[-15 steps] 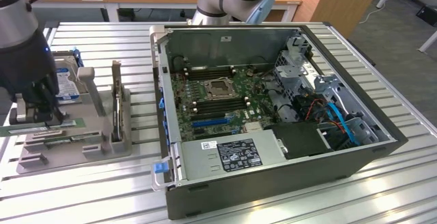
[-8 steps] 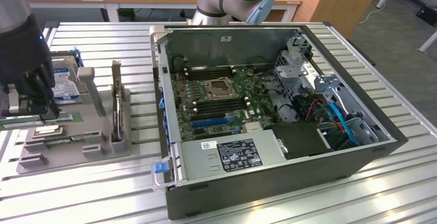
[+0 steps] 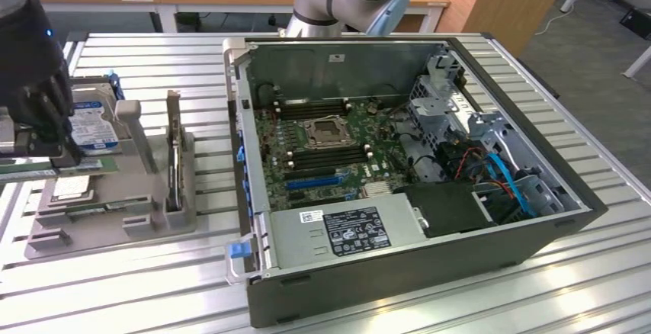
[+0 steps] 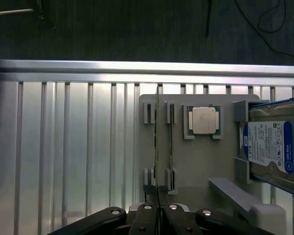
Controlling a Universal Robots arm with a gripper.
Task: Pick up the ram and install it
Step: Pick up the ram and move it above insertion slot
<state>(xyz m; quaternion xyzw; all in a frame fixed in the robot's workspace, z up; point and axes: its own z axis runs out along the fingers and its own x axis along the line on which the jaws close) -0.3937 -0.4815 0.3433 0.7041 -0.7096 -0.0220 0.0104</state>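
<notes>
We see a grey holder (image 4: pixel 201 169) on the slatted bench (image 4: pixel 63 147), with several parts seated in it. A square silver processor (image 4: pixel 203 120) lies flat in its pocket. Just beside that, a hard drive (image 4: pixel 272 147) with a blue and white label sits at the holder's edge. In the exterior view an expansion card (image 3: pixel 175 158) stands upright in the holder, between the hard drive and the open computer case (image 3: pixel 407 281). The case lies on its side on the bench, well apart from the tool, with its motherboard exposed.

The ram (image 4: pixel 157 147) is held on edge above a pair of slots in the holder, so we see it as a thin line. A second stick (image 4: pixel 170 147) stands parallel in the neighbouring slots, lower down.

The tool (image 4: pixel 159 209) is over the holder, at the exterior view's left. Its jaws are drawn narrow, pinching the thin edge of the ram at one end.
</notes>
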